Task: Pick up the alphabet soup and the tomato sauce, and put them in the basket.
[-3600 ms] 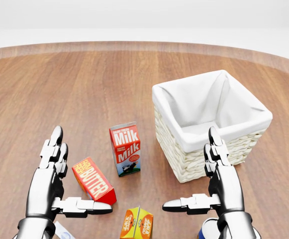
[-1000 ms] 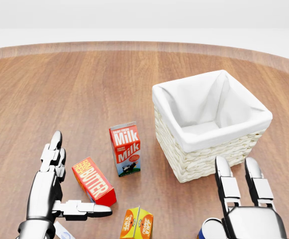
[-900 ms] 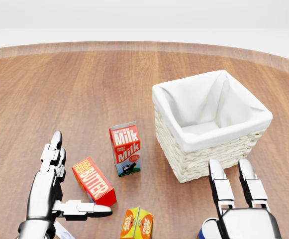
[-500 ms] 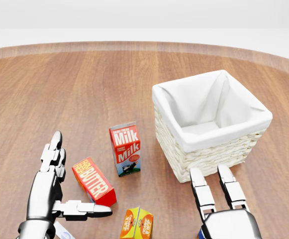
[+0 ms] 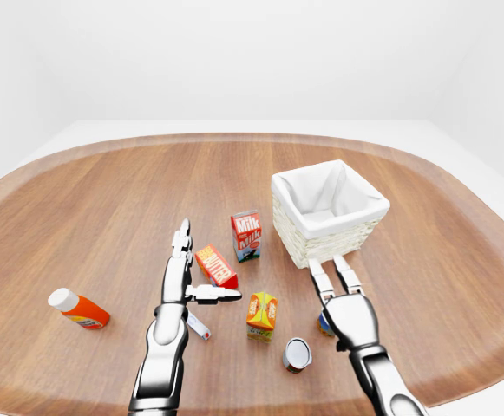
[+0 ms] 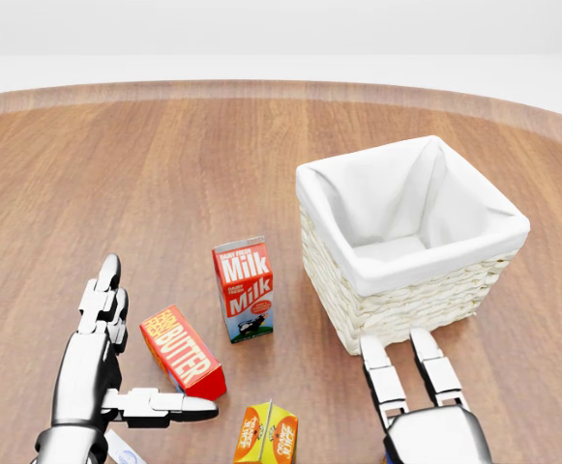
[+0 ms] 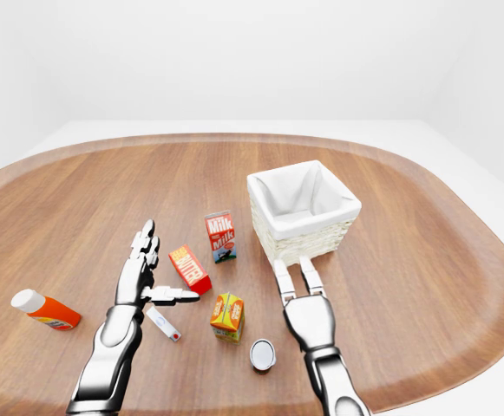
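Can [image 5: 297, 354] upright, lid facing up

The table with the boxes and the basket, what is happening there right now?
The robot holds nothing. Its open right hand hovers over a blue can just below the empty basket in the left-eye view. Its open left hand stands beside the butter box. A second can stands upright nearby.
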Motion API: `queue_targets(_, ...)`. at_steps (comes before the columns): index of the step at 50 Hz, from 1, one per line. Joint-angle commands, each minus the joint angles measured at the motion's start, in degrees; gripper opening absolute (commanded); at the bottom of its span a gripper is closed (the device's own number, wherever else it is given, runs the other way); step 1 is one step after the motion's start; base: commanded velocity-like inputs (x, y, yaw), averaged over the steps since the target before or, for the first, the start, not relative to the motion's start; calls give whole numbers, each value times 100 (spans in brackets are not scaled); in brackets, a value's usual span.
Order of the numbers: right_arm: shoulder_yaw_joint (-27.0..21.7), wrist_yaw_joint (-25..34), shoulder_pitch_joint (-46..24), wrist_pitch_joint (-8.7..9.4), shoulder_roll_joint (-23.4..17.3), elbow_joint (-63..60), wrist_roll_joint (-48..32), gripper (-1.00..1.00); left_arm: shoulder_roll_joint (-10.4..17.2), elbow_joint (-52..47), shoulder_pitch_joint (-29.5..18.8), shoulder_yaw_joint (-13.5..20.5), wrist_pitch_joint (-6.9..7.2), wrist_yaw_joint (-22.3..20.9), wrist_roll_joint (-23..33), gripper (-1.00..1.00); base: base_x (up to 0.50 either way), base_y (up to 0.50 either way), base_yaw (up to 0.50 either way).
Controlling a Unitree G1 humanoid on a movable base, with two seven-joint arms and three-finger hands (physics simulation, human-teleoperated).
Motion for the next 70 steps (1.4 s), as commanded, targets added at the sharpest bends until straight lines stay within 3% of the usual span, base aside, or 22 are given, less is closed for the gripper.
queue_targets(1,-7,-210,-299,0,-42,766,-4,100,3,69,-34,16,-93,-62,-101,100,0,0,0)
queue_targets(5,38,-495,-424,0,-36,1189,-53,100,3,81,-30,15,-110,-63,-98,100,0,0,0)
queue_targets(8,31,-232,-338,0,-56,863,7,100,1,18,-14,8,-63,-67,-94,100,0,0,0)
queue_targets(36,149,-679,-853,0,-37,2043,34,100,-3,-19,3,3,-43,-70,-86,100,0,0,0)
queue_targets(44,192,-790,-920,0,-48,2259,44,100,0,81,2,8,-142,-67,-88,100,0,0,0)
queue_targets(50,238,-978,-1022,0,-47,2615,40,100,-1,46,-4,8,-97,-67,-88,100,0,0,0)
queue_targets(53,253,-969,-1014,0,-53,2608,41,100,2,122,-19,17,-154,-66,-94,100,0,0,0)
queue_targets(64,272,-1081,-918,0,-91,2677,59,100,3,116,-40,27,-116,-56,-109,100,0,0,0)
queue_targets(68,257,-1138,-913,0,-108,2740,84,100,0,26,-33,20,-29,-54,-109,100,0,0,0)
queue_targets(70,245,-1172,-934,0,-116,2812,104,100,2,71,-42,24,-65,-51,-110,100,0,0,0)
